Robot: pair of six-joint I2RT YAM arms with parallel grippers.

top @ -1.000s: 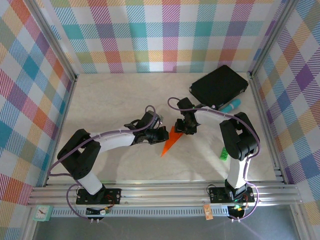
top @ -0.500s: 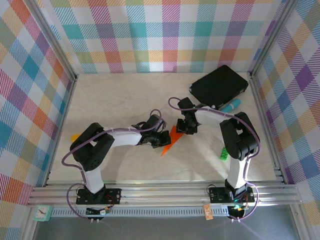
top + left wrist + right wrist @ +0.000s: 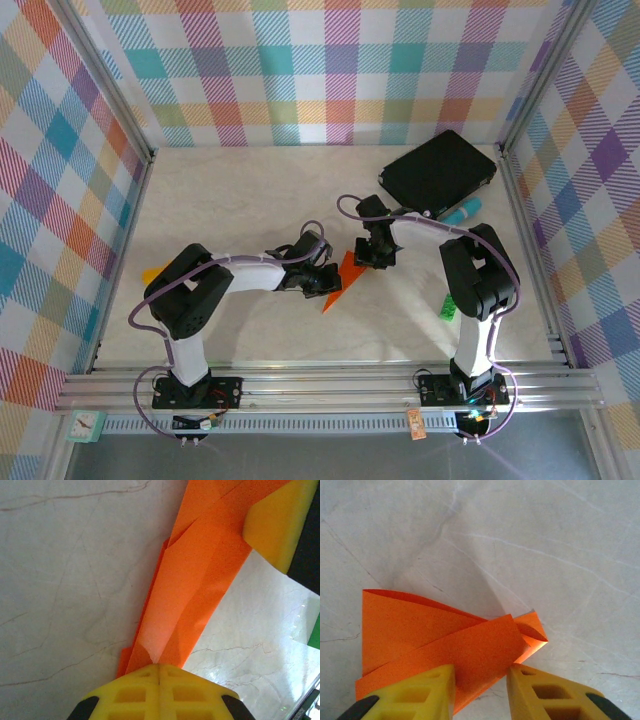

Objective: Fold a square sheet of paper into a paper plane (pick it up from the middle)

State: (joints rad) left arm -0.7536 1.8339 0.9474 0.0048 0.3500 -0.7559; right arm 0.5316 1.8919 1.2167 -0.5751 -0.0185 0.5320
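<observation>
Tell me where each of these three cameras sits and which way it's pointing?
Top external: above and behind the arms, looking down on the table; both arms, left gripper and right gripper show.
Left wrist: on the left arm, looking along its shut gripper pinching the paper plane.
Right wrist: on the right arm, looking down past its open gripper at the plane.
Shared: both wrist views show the plane; the left also catches a right gripper finger.
</observation>
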